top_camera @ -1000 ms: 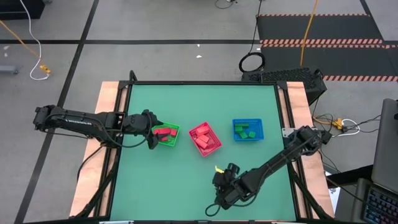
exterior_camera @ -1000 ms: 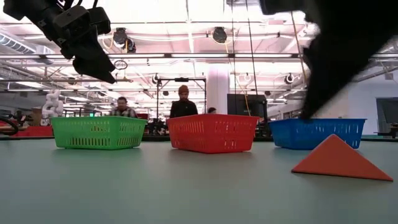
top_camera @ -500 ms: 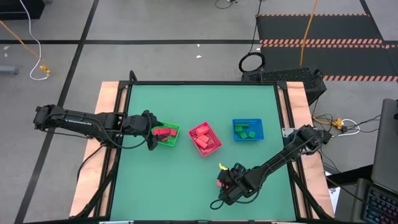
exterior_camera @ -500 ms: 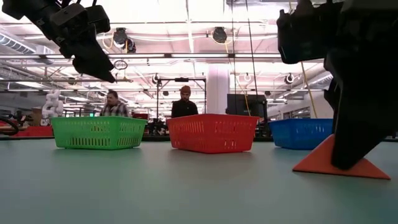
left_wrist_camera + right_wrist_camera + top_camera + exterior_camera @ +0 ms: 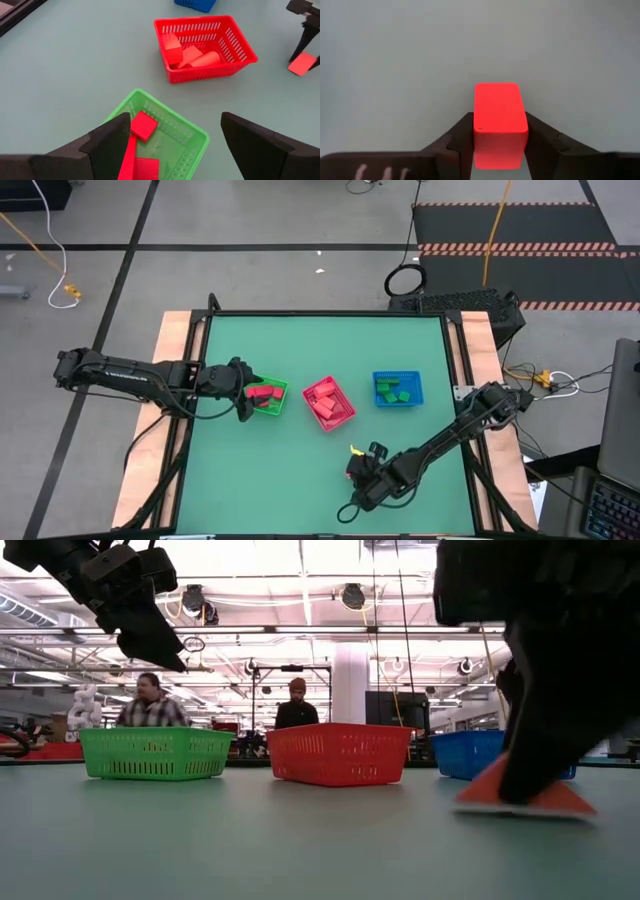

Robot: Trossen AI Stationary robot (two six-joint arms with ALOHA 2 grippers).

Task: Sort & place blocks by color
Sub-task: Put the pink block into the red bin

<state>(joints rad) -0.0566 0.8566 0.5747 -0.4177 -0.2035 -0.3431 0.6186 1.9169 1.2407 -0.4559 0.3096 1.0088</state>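
Observation:
One red block [image 5: 499, 107] lies near the table's near edge, between the fingers of my right gripper [image 5: 499, 119], which is shut on it. The low view shows the same block [image 5: 480, 795] under that gripper [image 5: 535, 770]. My left gripper [image 5: 172, 145] hangs open above the green basket [image 5: 196, 136], over its left side [image 5: 243, 393]. Red blocks [image 5: 144, 126] lie in the green basket. Salmon-pink blocks [image 5: 192, 55] lie in the red basket [image 5: 241, 46], and green blocks [image 5: 396, 391] in the blue basket [image 5: 376, 376]. My right gripper pinches the red block by its two long side faces [image 5: 479, 122], one finger [image 5: 462, 136] on each side. The fingers come down on it from above and lie along it. Its underside is at the table top [image 5: 520, 812]; whether it is lifted, I cannot tell.
The three baskets stand in a row across the table's middle: green [image 5: 270, 395], red [image 5: 330, 402], blue. Bare green table lies between the baskets and my right gripper [image 5: 357, 468]. People [image 5: 150, 705] stand in the room beyond the far edge.
My right gripper has come down over the red block near the near edge, and its fingers now stand around it. In the low view the block has shifted a little to the left. A person behind the green basket has walked left.

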